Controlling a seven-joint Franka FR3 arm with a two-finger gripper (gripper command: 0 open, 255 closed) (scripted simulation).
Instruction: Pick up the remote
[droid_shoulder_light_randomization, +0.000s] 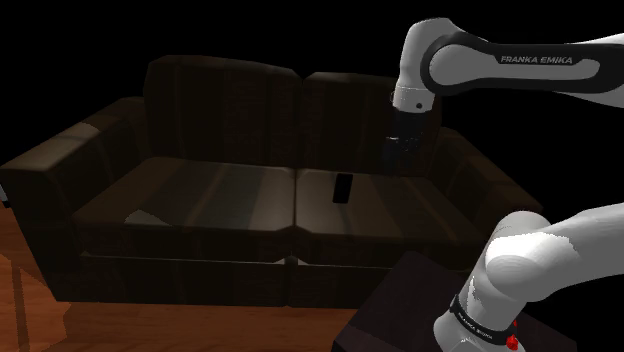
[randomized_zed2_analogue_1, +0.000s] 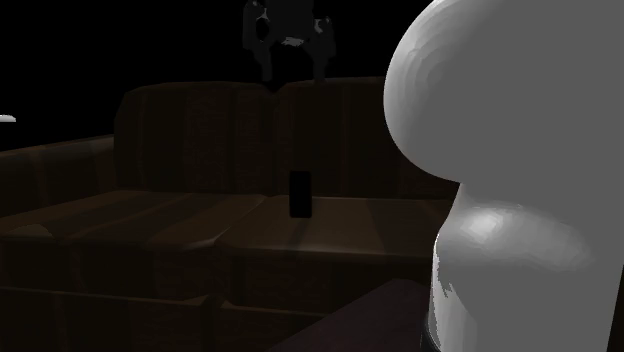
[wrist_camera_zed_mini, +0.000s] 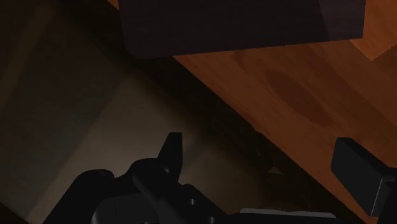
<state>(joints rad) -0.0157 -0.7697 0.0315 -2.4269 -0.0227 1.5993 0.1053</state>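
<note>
- Currently holding the all-black two-finger gripper (randomized_zed2_analogue_1: 295, 62) up in the air over the sofa seat, spreading its fingers (wrist_camera_zed_mini: 170, 150) wide apart and clasping nothing between them.
- Hanging that gripper (droid_shoulder_light_randomization: 404, 152) from the white jointed arm (droid_shoulder_light_randomization: 500, 62), and reaching it in from the shoulder view's right.
- Looking down along the gripper (wrist_camera_zed_mini: 264, 162) at a dim seat cushion edge and, beyond it, a strip of floor.
- Leaving the small dark flat rectangular remote (droid_shoulder_light_randomization: 343, 187) standing upright, untouched, on the seat cushion well below the gripper, just beside the seam between the two cushions, on the cushion at the shoulder view's right.
- Showing the remote (randomized_zed2_analogue_1: 300, 193) straight under the gripper in the second exterior view.
- Resting it all on the dark brown two-seat sofa (droid_shoulder_light_randomization: 200, 190), standing on the reddish-brown wooden floor (droid_shoulder_light_randomization: 20, 300).
- Placing the dark box stand (droid_shoulder_light_randomization: 400, 300) in front of the sofa, at the shoulder view's lower right.
</note>
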